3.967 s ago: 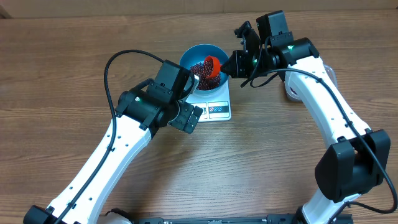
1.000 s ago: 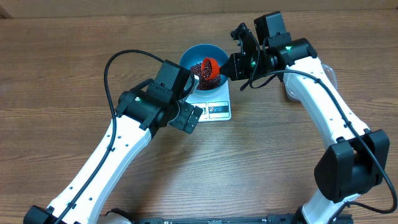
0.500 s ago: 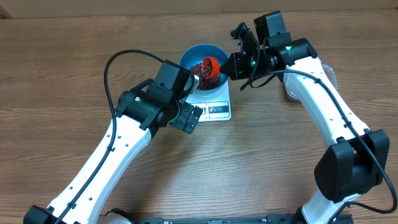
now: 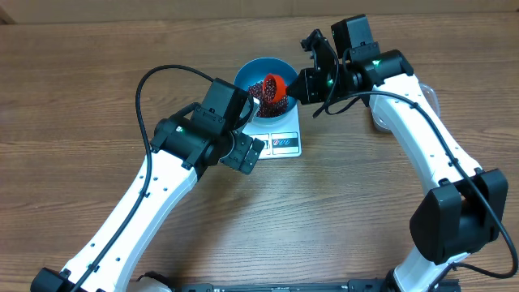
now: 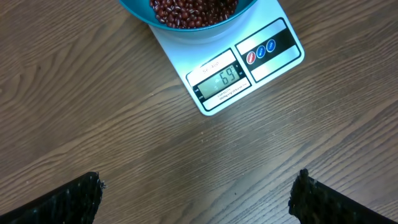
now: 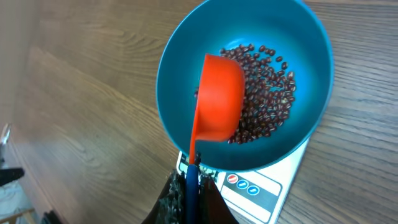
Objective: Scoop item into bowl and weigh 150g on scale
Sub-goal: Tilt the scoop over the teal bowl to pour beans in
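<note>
While the left gripper (image 5: 198, 202) hangs with its fingers spread wide and nothing between them, it looks down on the scale (image 5: 186, 57), which lies toward 12 o'clock from those fingers.

The display (image 5: 219, 79) reads 69, so by my judgement the task is under halfway to 150 and more scooping is needed.

On the scale's far end sits the bowl (image 4: 246, 73), holding a shallow heap of beans (image 6: 264, 93).

Inside the bowl, the scoop (image 6: 217, 106) is tipped on its side with its cup over the beans. No beans can be seen in it from here.

Seen from the right wrist, the scoop's long axis runs from the cup at 12 o'clock, along the handle, to 6 o'clock, where it crosses the bowl's rim.

At that end the right gripper (image 6: 189, 190) has its fingers pressed together on the handle.

From overhead, the bowl lies at 9 o'clock from the right gripper, and the left gripper sits at about 7 o'clock from the bowl. Both are near, but only the right one holds a tool.

At 3 o'clock from the bowl, a pale rounded rim (image 4: 433, 96) shows past the right arm. It may be the supply tub, though its contents are hidden. A refill would likely mean lifting the scoop clear along its handle line and swinging that way.
</note>
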`<state>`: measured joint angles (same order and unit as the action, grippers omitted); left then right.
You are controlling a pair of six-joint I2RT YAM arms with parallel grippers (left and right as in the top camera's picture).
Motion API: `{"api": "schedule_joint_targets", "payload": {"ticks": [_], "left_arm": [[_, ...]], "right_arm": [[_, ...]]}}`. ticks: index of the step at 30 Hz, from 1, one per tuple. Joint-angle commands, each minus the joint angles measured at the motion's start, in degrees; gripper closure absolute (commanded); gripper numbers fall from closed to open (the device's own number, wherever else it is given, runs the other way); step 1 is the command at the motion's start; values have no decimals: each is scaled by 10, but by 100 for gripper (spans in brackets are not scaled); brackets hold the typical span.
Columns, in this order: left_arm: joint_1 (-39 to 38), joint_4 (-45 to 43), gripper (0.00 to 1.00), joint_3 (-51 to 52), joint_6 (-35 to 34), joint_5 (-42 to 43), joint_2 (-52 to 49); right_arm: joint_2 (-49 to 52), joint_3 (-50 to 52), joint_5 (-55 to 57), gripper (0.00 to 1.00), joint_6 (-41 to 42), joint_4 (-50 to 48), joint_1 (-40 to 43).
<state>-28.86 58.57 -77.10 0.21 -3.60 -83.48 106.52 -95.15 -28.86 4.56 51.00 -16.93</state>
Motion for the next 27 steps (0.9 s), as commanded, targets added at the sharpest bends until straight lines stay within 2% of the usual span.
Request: {"api": "schedule_joint_targets", "payload": {"ticks": [1, 7, 12, 17, 20, 23, 27], "left_arm": [[0, -1, 0, 2, 9, 7, 7], [0, -1, 0, 2, 9, 7, 7], [0, -1, 0, 2, 9, 7, 7], [0, -1, 0, 2, 9, 7, 7], [0, -1, 0, 2, 9, 7, 7], [0, -1, 0, 2, 9, 7, 7], [0, -1, 0, 2, 9, 7, 7]], "right_arm": [[-11, -21, 12, 96, 16, -3, -1], [-11, -21, -17, 96, -33, 0, -4], [-11, -21, 39, 96, 41, -14, -2], [-11, -21, 43, 96, 48, -16, -1], [-11, -21, -3, 96, -19, -6, -5], [-11, -21, 3, 96, -26, -3, -6], [-11, -21, 68, 96, 47, -10, -6]]}}
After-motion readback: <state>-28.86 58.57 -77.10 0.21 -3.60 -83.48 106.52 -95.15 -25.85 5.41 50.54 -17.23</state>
